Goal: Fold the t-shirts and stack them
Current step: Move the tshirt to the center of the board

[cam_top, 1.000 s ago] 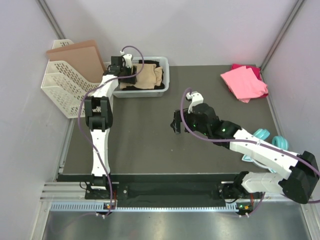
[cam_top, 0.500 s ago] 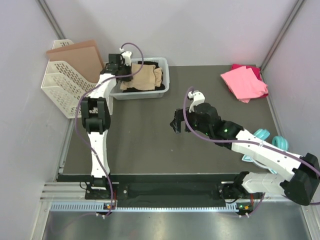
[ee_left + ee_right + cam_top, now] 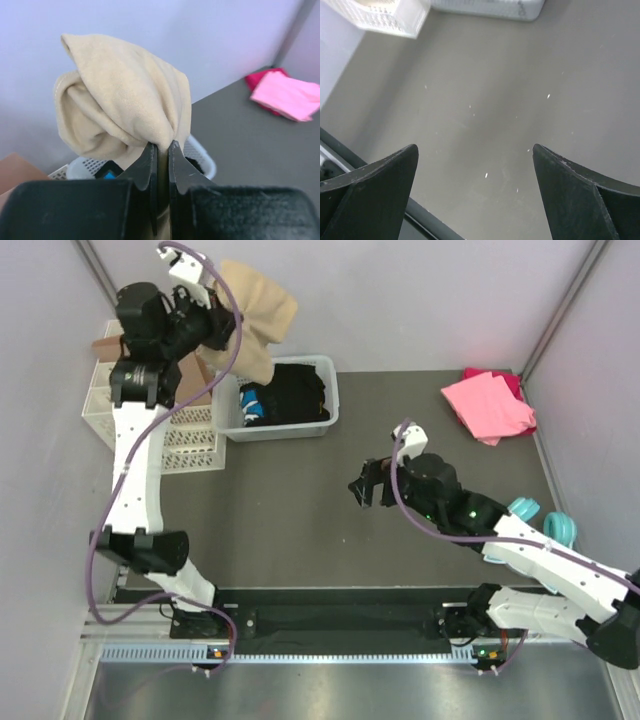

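Since the tan t-shirt [image 3: 255,325] hangs bunched high above the far left corner of the table [image 3: 300,530], over the white basket [image 3: 190,445] and the grey bin [image 3: 285,427], the step in hand looks like carrying it to the bare middle of the table for spreading. The left gripper [image 3: 162,147] is clenched on a small pinch of this cloth and the rest falls in a loose lump. I think it is better to move slowly and come low, so that the free end touches the table first and drags flat. The right gripper [image 3: 475,165] is spread wide and grasps nothing. It hovers over the bare middle of the table, where it could take a second corner and stretch the cloth between both grippers. With so small a fold in the grip, a fast swing might let it slip.

The count, from big to small:
- one table
- two arms
- one tan t-shirt, in the air
- one white basket, with one brown cardboard sheet [image 3: 198,378] standing in it
- one grey bin, holding dark cloth [image 3: 295,395] whose pieces I cannot count and something blue [image 3: 250,400]
- one pink t-shirt [image 3: 488,405] lying on one magenta t-shirt [image 3: 500,375] at the far right corner
- one teal thing [image 3: 545,520] near the right edge, partly hidden by the right arm
- two grippers
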`<state>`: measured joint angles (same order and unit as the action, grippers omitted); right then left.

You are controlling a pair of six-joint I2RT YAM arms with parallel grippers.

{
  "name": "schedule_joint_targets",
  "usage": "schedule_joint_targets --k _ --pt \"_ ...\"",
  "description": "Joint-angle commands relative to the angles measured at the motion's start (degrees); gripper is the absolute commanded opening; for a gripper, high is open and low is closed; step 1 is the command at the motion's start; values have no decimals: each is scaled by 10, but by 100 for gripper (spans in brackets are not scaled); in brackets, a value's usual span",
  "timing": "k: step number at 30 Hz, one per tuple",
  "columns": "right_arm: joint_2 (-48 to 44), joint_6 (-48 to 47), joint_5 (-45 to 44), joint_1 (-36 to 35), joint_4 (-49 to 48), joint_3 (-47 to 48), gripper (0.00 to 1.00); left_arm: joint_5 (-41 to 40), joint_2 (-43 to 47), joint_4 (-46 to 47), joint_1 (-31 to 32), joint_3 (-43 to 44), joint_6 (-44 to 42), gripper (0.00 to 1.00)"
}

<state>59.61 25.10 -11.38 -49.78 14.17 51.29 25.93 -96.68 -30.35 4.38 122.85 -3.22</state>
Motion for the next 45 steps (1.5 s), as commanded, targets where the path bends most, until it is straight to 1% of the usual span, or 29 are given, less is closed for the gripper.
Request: schedule_joint_targets --k 1,3,4,5,6,7,8,9,10,13,16,19,23,26,27,29,30,31,32,33,35,36,38,41,43,44,45 --pt "-72 -8 -45 -9 4 0 96 86 59 -101 26 -8 12 0" --pt "-96 -8 -79 -9 20 1 96 92 81 -147 71 -23 -22 0" --pt "-121 -8 -90 -9 26 1 96 88 104 -163 90 -50 -27 0" --pt "-135 -9 -114 -10 31 2 96 80 118 -188 129 -69 -31 0" --pt "-150 -10 -125 -9 41 3 95 79 131 -195 148 -91 -34 0" --pt "-178 -10 -137 -10 45 5 95 76 159 -197 164 -143 -34 0" --pt "-193 -8 -158 -9 50 5 95 73 173 -191 192 -173 -30 0" --pt "-206 -8 -168 -9 54 7 94 75 185 -187 201 -201 -24 0" --pt "-231 -8 -175 -9 61 7 93 78 204 -185 209 -247 -21 0" --pt "-269 -11 -188 -9 74 9 93 97 222 -180 213 -314 -17 0" --pt "-281 -8 -196 -9 93 14 92 117 222 -184 229 -347 -11 0" --pt "-285 -2 -197 -10 100 13 92 137 208 -176 246 -362 1 0" --pt "-285 5 -200 -9 94 3 91 137 182 -176 280 -356 1 0" --pt "-278 7 -202 -9 93 0 91 134 169 -169 310 -373 -3 0" --pt "-276 11 -202 -9 92 -2 91 134 167 -165 318 -382 -3 7" --pt "-272 10 -202 -9 89 -5 91 129 160 -151 343 -411 -3 15" --pt "-271 13 -202 -9 86 -5 91 123 156 -150 352 -416 -9 22" --pt "-267 13 -199 -9 85 -4 91 118 145 -148 367 -425 -13 57" --pt "-266 13 -198 -9 82 -3 91 103 138 -155 374 -426 -17 82" --pt "-262 12 -197 -9 83 0 91 92 129 -161 380 -423 -23 98" --pt "-254 12 -193 -9 84 5 91 69 103 -172 381 -409 -25 99" --pt "-251 11 -191 -10 86 8 91 34 94 -202 379 -397 -35 99" --pt "-241 11 -182 -9 87 9 92 7 87 -195 365 -388 -43 99" --pt "-217 12 -160 -9 93 4 93 13 105 -151 316 -431 -52 99" --pt "-184 20 -146 -9 121 7 92 6 110 -153 291 -460 -70 99" --pt "-175 27 -132 -9 129 5 92 -4 110 -156 288 -471 -78 98" --pt "-168 37 -122 -10 132 -7 92 -16 113 -154 287 -500 -85 97"
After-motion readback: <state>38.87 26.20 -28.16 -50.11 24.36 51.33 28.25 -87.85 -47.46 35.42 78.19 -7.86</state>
